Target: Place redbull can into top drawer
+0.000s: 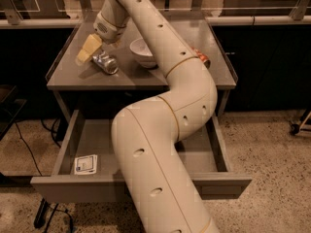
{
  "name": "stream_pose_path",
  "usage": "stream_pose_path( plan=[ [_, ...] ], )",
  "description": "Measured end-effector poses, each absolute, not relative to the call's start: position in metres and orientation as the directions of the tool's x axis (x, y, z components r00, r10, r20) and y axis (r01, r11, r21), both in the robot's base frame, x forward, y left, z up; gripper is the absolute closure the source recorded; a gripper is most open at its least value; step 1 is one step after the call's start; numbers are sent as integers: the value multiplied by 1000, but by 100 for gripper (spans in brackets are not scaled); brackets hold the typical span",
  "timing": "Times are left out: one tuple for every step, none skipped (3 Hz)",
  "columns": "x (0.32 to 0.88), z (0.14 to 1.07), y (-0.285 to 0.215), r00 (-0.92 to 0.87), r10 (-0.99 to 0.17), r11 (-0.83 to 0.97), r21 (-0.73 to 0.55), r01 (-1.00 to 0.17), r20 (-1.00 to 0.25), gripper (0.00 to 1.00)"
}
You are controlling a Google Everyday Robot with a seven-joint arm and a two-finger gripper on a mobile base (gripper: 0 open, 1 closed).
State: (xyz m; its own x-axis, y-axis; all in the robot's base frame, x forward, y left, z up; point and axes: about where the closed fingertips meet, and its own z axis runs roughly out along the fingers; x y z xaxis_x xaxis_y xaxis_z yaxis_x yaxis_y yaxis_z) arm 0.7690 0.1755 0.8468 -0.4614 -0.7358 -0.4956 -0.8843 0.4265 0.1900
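**Item: redbull can** (106, 62)
- Location: on the grey worktop (136, 77), left of centre and towards the front. It lies on its side, tilted, with one end facing the camera. It is not in the drawer.
- Neighbours: a white bowl (142, 52) just beside it to the right. An orange-red can (203, 59) sits well apart at the right edge, partly hidden behind the arm (160, 130).
- Handling (judged): thin metal, light and stiff. The shiny wall is likely slippery, and an empty can would dent under a hard squeeze. Lying on its side, it will probably roll if nudged.
- Hold (judged): across the round body near its middle, with the two sides of the pincer set at right angles to its long axis. Squeeze moderately. The ends offer poor purchase.

**Item: pincer** (83, 56)
- Location: over the left part of the worktop, reaching down at a slant. Its pale yellow tip is right at the can's left side.
- State: almost fully open. The can rests on the worktop and does not look lifted or enclosed. Whether the tip touches it cannot be told.

**Item: top drawer** (73, 130)
- State: pulled well out below the worktop, with a white sticker (86, 164) at front left of its floor. The arm crosses its middle.
- Step (judged): the grasp is not yet secured, and the carry and drop remain.
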Motion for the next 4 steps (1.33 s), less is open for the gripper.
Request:
stream_pose_path(
  plan=[
    [769, 847, 175, -461, -736, 427, 190, -884, -496, 19],
    [769, 847, 176, -461, -736, 427, 190, -884, -496, 42],
    [769, 847, 176, -461, -736, 427, 190, -884, -496, 73],
    [769, 847, 176, -461, -736, 427, 190, -884, -496, 97]
  ],
)
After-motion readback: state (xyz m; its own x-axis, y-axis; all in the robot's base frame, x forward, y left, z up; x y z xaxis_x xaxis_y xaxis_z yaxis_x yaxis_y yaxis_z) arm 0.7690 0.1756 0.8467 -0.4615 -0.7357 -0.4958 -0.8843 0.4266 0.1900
